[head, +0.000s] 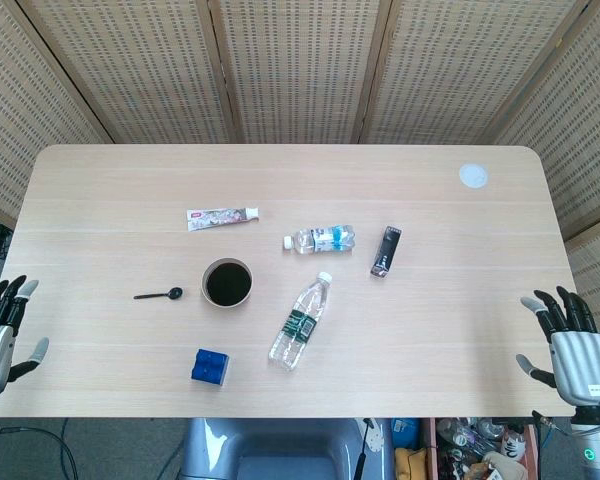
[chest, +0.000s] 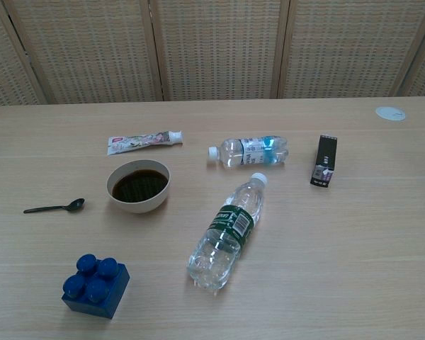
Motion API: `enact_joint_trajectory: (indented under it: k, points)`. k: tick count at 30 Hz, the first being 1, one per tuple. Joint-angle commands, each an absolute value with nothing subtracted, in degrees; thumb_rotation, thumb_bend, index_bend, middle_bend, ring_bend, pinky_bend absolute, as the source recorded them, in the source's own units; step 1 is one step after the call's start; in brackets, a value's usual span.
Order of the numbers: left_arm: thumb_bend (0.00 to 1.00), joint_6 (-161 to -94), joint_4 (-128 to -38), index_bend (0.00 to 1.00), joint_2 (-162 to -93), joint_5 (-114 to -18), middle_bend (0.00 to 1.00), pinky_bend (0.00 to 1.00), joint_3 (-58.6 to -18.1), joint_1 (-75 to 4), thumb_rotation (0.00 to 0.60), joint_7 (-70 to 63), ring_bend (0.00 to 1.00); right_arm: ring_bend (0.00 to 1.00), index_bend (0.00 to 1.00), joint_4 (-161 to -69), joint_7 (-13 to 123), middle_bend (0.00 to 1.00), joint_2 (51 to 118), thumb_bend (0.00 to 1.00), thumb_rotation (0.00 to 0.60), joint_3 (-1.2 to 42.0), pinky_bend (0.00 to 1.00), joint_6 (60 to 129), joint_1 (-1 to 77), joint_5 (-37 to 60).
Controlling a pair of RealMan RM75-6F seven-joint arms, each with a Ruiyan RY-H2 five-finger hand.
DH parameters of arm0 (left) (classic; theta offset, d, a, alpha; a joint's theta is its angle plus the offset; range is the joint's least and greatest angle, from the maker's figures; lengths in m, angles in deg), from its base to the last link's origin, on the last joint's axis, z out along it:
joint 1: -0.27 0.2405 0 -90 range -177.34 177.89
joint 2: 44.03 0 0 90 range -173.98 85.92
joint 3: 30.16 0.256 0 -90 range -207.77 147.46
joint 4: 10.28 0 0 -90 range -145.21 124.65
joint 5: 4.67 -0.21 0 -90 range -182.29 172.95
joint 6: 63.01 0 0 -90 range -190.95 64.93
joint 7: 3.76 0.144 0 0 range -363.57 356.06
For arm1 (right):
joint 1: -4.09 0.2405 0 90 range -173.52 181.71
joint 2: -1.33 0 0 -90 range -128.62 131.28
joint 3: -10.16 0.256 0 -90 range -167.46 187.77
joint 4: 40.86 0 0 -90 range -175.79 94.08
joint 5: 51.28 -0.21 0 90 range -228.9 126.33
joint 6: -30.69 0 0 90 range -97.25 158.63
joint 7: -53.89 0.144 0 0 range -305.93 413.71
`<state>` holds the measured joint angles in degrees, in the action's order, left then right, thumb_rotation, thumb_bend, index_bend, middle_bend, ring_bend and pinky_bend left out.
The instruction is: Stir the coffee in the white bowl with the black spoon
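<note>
A white bowl (head: 227, 282) (chest: 138, 186) full of dark coffee stands on the table left of centre. The black spoon (head: 160, 295) (chest: 55, 207) lies flat just to its left, scoop end toward the bowl, not touching it. My left hand (head: 0, 325) hovers at the table's left edge, fingers spread, holding nothing. At the right edge my right hand (head: 572, 340) is likewise spread and empty. Both hands are far from the spoon and bowl, and neither shows in the chest view.
A large water bottle (head: 302, 320) (chest: 229, 231) lies right of the bowl, a smaller one (head: 320, 239) (chest: 248, 151) behind it. A toothpaste tube (head: 221, 216), a black box (head: 385, 251), a blue brick (head: 210, 367) (chest: 95, 285) and a white disc (head: 472, 176) also lie about.
</note>
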<state>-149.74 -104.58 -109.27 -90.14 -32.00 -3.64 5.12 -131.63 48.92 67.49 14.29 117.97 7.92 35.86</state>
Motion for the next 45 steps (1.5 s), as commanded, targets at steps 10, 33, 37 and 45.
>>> enact_joint_trajectory:
  k: [10, 33, 37, 45]
  points:
    - [0.35, -149.5, -104.6, 0.05, -109.1, -90.1, 0.06, 0.00, -32.1, -3.8, 0.600, 5.3, 0.00, 0.07, 0.25, -131.6, 49.1, 0.23, 67.4, 0.26, 0.600, 14.3, 0.13, 118.0, 7.9, 35.8]
    - [0.35, -139.2, -101.4, 0.08, -109.7, -84.8, 0.15, 0.08, -35.8, -11.0, 0.600, 9.8, 0.10, 0.07, 0.25, -131.2, 49.3, 0.23, 67.5, 0.26, 0.600, 14.6, 0.13, 117.8, 8.0, 35.5]
    - [0.35, -134.4, -100.1, 0.11, -110.1, -83.0, 0.21, 0.25, -36.8, -14.2, 0.600, 11.1, 0.17, 0.07, 0.25, -131.3, 49.1, 0.23, 67.4, 0.26, 0.600, 14.7, 0.13, 117.4, 8.2, 35.4]
    - [0.35, -124.5, -95.2, 0.18, -112.6, -79.3, 0.47, 0.55, -38.1, -21.0, 0.600, 14.3, 0.45, 0.07, 0.25, -131.6, 48.8, 0.23, 67.1, 0.26, 0.600, 14.7, 0.13, 117.3, 8.2, 35.1]
